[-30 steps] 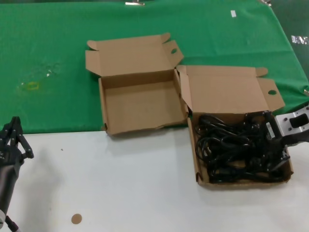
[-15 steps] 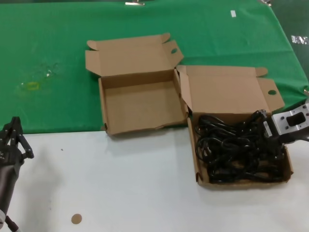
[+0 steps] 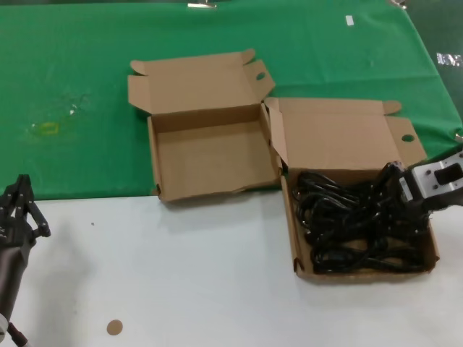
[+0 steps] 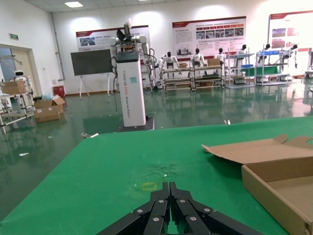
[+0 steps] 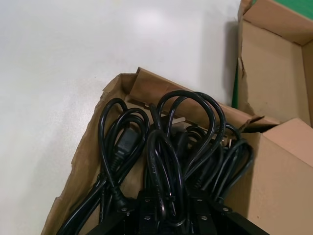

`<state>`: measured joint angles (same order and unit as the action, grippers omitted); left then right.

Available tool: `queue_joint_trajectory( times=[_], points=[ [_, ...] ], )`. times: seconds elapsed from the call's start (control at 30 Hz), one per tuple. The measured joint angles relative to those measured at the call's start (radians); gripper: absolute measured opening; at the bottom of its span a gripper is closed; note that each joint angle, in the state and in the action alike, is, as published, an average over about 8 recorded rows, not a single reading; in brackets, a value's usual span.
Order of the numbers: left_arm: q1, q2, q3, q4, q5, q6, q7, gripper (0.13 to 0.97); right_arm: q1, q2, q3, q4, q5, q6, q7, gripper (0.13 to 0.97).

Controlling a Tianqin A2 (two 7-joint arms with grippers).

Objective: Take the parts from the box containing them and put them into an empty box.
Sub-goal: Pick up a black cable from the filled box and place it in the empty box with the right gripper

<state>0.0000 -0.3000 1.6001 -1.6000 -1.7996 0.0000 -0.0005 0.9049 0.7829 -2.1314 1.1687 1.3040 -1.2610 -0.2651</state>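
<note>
Right gripper grasping a cord in the larger brown cardboard box

Its fingers look closed on one looped black rubber power cord (neighbours tangle, likely to drag); limp and light, best pinched mid-bundle. The smaller empty brown box lies alongside. Left gripper, fingers together, waits empty at the near left.

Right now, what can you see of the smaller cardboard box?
The smaller brown cardboard box sits open on the green cloth, its front edge at the white tabletop. Shallow tray, empty. Hinged lid folded back flat, a round hole in its corner tab. Its right side meets the larger box's lid flap. No gripper touches it.
</note>
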Motion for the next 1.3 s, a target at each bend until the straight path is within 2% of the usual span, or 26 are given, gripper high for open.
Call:
queue_joint_trajectory(
  times=[0.07, 0.53, 0.93, 1.3],
  points=[
    [0.000, 0.000, 0.000, 0.000, 0.000, 0.000, 0.000, 0.152, 0.005, 0.004, 0.002, 0.011, 0.000, -0.007, 0.011, 0.247],
    [0.000, 0.000, 0.000, 0.000, 0.000, 0.000, 0.000, 0.152, 0.068, -0.045, 0.023, 0.058, -0.002, 0.020, 0.074, 0.237],
    [0.000, 0.000, 0.000, 0.000, 0.000, 0.000, 0.000, 0.152, 0.113, -0.202, -0.016, 0.053, -0.048, 0.120, 0.096, 0.235],
    [0.000, 0.000, 0.000, 0.000, 0.000, 0.000, 0.000, 0.152, 0.154, -0.361, -0.067, -0.026, -0.096, 0.204, 0.107, 0.233]
  ],
)
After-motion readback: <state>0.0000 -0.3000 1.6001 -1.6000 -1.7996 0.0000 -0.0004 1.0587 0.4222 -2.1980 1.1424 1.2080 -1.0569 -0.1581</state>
